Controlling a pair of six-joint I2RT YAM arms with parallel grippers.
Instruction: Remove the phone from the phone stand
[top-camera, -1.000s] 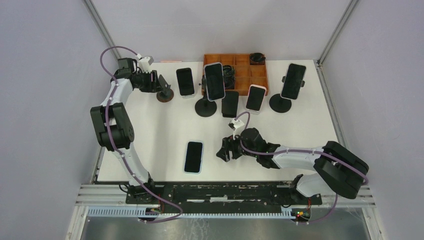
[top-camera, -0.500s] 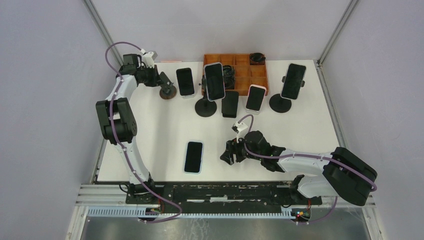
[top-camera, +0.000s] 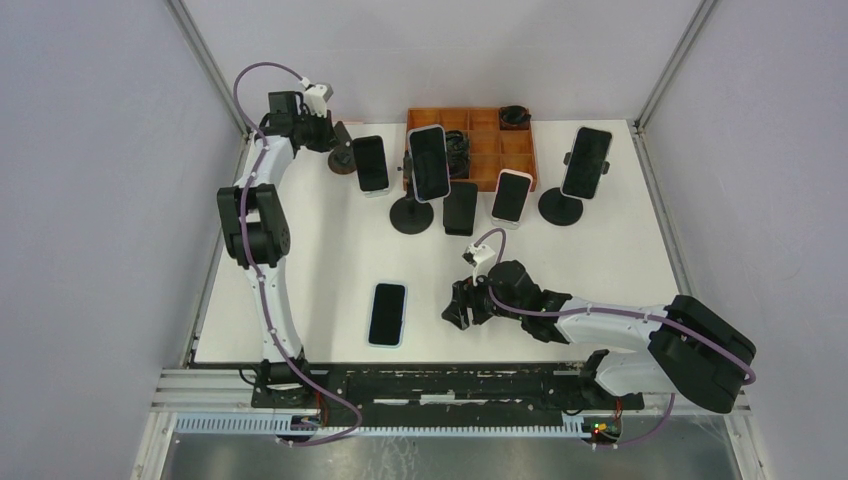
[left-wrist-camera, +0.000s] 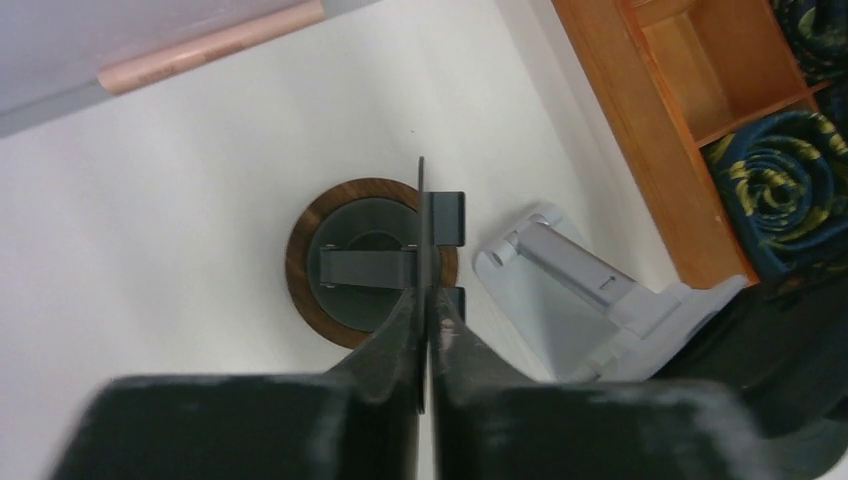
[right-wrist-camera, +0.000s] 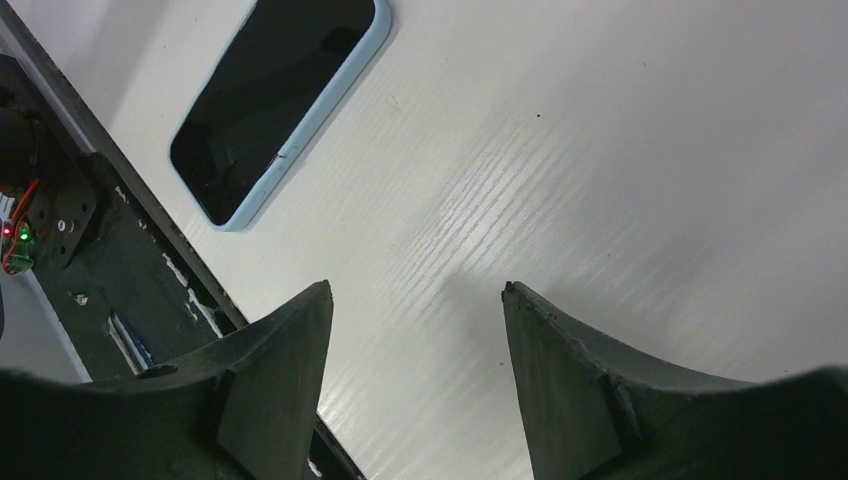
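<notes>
A phone in a light blue case (top-camera: 387, 313) lies flat on the white table (top-camera: 320, 270), also in the right wrist view (right-wrist-camera: 280, 100). My right gripper (top-camera: 455, 308) is open and empty just right of it, low over the table (right-wrist-camera: 415, 295). My left gripper (top-camera: 335, 140) is at the back left, shut on the thin upright plate of an empty phone stand with a round wooden base (top-camera: 343, 160). In the left wrist view the fingers (left-wrist-camera: 428, 300) pinch that plate above the base (left-wrist-camera: 310, 290).
Several more phones sit on stands along the back: on a white stand (top-camera: 371, 163), a black stand (top-camera: 429, 162), another (top-camera: 511, 196) and one at the right (top-camera: 586, 162). An empty black phone (top-camera: 460, 208) stand is among them. An orange tray (top-camera: 500, 125) stands behind them.
My left arm has carried the wooden-base stand toward the back and right, close to the phone on the white stand. My right arm has barely moved.
</notes>
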